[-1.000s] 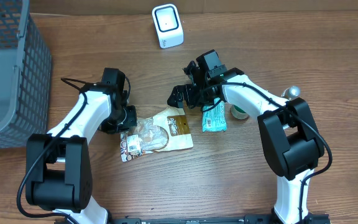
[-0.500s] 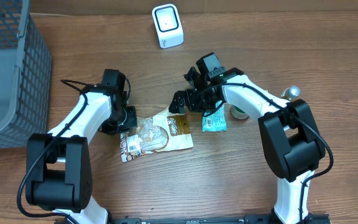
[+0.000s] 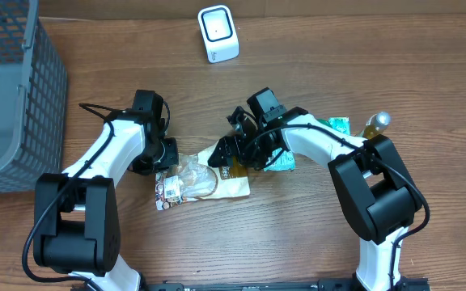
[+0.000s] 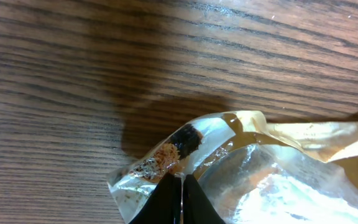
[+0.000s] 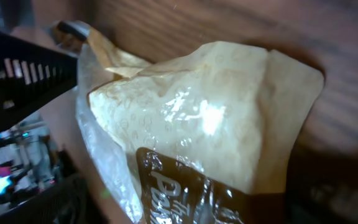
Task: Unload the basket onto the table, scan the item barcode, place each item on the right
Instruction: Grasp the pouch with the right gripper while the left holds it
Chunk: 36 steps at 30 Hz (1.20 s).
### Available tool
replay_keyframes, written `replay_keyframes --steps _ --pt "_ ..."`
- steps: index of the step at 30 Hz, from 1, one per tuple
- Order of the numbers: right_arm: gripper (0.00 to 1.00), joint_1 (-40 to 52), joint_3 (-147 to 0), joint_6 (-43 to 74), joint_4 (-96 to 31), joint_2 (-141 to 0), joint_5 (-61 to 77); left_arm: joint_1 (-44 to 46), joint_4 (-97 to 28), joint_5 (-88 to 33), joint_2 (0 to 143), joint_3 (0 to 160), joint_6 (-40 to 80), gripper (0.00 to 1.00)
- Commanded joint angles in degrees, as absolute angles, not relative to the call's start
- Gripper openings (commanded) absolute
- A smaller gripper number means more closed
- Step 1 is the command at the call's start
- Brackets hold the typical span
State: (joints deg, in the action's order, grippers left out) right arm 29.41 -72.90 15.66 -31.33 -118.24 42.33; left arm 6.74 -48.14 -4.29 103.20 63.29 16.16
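Snack bag (image 3: 207,181) corner pinched in left hand (image 4: 180,188), right hand (image 3: 225,153) wide above.

The snack pouch (image 3: 202,179) — crinkled clear film and tan paper with a brown label — lay flat at the centre. The white scanner (image 3: 218,33) stood upright, well apart from it.

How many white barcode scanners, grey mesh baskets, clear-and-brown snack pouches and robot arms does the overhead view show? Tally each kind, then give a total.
White box-shaped barcode scanner: 1
Grey plastic mesh basket: 1
Clear-and-brown plastic snack pouch: 1
White-and-black robot arms: 2, left arm and right arm
Total: 5
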Motion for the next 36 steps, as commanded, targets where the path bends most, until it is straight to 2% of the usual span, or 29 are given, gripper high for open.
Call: replay_keyframes --steps 1,9,17,24,29,35,36 --pt "0.84 30.1 -69.1 18.9 -30.5 -120.7 40.8 7.0 -47.9 -4.0 103.5 62.7 16.7 0.09" --pt "0.77 32.7 -67.8 22.8 -25.9 -120.7 41.1 7.0 -47.9 -4.0 103.5 62.7 16.8 0.09" --pt "0.63 36.5 -67.8 25.6 -22.0 -120.7 39.7 7.0 -47.7 -4.0 103.5 62.7 16.8 0.10" --pt "0.60 37.0 -67.8 25.7 -19.5 -120.7 39.7 7.0 -47.7 -4.0 103.5 62.7 16.7 0.11" --pt "0.41 37.0 -67.8 25.7 -19.3 -120.7 39.8 7.0 -47.4 -4.0 103.5 62.7 16.8 0.13" --pt "0.35 36.9 -67.9 25.3 -18.4 -120.7 42.0 7.0 -47.0 -4.1 103.5 62.7 16.8 0.14" --pt "0.35 36.8 -67.9 25.3 -18.2 -120.7 42.6 7.0 -46.9 -4.1 103.5 62.7 16.8 0.08"
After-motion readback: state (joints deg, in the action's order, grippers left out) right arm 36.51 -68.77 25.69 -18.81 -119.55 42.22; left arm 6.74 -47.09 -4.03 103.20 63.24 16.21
